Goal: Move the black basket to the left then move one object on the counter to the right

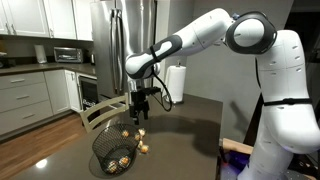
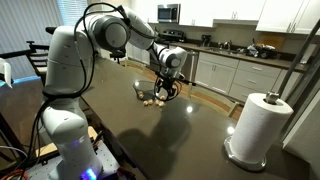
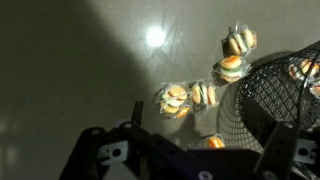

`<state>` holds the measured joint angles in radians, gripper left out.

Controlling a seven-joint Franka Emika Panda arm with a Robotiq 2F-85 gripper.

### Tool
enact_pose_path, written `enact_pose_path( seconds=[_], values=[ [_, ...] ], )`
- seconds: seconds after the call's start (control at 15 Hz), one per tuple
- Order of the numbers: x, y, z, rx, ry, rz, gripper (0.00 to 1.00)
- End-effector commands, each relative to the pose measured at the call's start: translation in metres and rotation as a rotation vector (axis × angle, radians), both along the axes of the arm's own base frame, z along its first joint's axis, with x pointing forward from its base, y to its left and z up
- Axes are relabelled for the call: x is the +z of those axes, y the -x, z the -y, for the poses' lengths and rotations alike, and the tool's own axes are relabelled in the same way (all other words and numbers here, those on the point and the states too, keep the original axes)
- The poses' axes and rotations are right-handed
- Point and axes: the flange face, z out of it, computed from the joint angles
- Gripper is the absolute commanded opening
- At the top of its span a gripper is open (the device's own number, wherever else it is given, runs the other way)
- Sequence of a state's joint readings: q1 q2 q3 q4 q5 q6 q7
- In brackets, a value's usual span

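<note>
Our gripper hangs wide open over the desk and holds nothing. The basket sits just beside it, off to one side, not in its gap. It is near the desk edge by the cabinets. Under us lie small wrapped things.

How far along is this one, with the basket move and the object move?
Done: unclear. The black basket sits on the counter with small wrapped items just beside it, but one moment cannot show whether it was shifted left. In hand: the gripper hangs open and empty above those items. Left: grasping one and carrying it right.
</note>
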<state>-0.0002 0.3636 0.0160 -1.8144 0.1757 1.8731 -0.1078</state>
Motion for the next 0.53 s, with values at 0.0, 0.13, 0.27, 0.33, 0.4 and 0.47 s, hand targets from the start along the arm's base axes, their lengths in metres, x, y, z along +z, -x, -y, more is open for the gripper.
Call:
enact_pose_path(
  seconds=[0.0, 0.13, 0.27, 0.33, 0.4, 0.47],
  values=[
    [-0.02, 0.003, 0.004, -0.04, -0.014, -0.037, 1.0],
    [-0.031, 0.002, 0.007, -0.043, 0.001, -0.034, 1.0],
    [-0.04, 0.001, 0.008, -0.044, 0.0, -0.036, 1.0],
    [-0.043, 0.001, 0.009, -0.046, 0.001, -0.037, 1.0],
    [-0.047, 0.0, 0.009, -0.049, 0.002, -0.041, 1.0],
    [-0.05, 0.0, 0.009, -0.051, 0.002, -0.042, 1.0]
  ],
)
